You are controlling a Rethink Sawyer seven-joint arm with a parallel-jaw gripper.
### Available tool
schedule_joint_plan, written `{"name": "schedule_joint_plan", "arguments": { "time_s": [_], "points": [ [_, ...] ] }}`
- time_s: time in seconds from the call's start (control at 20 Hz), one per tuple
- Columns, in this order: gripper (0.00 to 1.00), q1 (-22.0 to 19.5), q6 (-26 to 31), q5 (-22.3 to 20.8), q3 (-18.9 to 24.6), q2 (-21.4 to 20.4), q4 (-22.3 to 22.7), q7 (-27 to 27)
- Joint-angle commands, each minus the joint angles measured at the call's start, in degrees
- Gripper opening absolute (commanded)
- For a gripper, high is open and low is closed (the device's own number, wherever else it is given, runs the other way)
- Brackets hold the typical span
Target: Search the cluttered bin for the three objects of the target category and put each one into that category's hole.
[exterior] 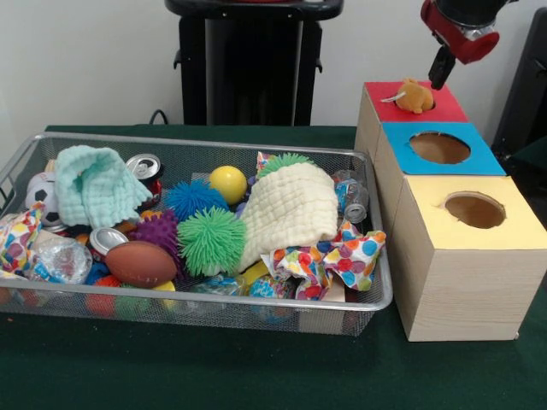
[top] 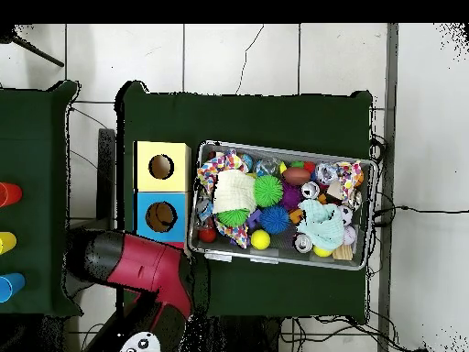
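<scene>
An orange plush toy (exterior: pixel 416 96) with a metal ring sits in the hole of the red box (exterior: pixel 453 109) at the far right. My gripper (exterior: pixel 442 70) hangs just above and to the right of it, apart from it. In the overhead view my red arm (top: pixel 137 266) covers the red box and hides the gripper. The wire bin (exterior: pixel 214 141) holds a cream cloth (exterior: pixel 291 209), a mint cloth (exterior: pixel 98 192), green (exterior: pixel 211 239), blue (exterior: pixel 195 198) and purple (exterior: pixel 155 231) spiky balls, a yellow ball (exterior: pixel 228 184) and a brown football (exterior: pixel 141 263).
A blue box (exterior: pixel 397 141) and a yellow box (exterior: pixel 427 205), each with an open round hole, stand in a row in front of the red one. Drink cans (exterior: pixel 145 166), a polka-dot cloth (exterior: pixel 342 256) and a small soccer ball (exterior: pixel 40 195) also lie in the bin.
</scene>
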Motion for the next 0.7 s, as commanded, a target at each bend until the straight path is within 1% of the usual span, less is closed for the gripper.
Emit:
{"name": "schedule_joint_plan", "arguments": {
  "time_s": [0.05, 0.3, 0.5, 0.7],
  "points": [
    [0.0, -0.84, -6.08, -0.87, 1.66, 2.56, -2.32, 11.74],
    [0.0, -0.19, -12.21, -0.14, 3.21, 4.8, -0.01, 11.66],
    [0.0, 0.72, -12.98, -1.22, 2.46, 7.13, 0.44, 12.18],
    [0.0, 0.4, -16.83, -1.18, 2.84, 9.54, 1.71, 11.29]
  ]
}}
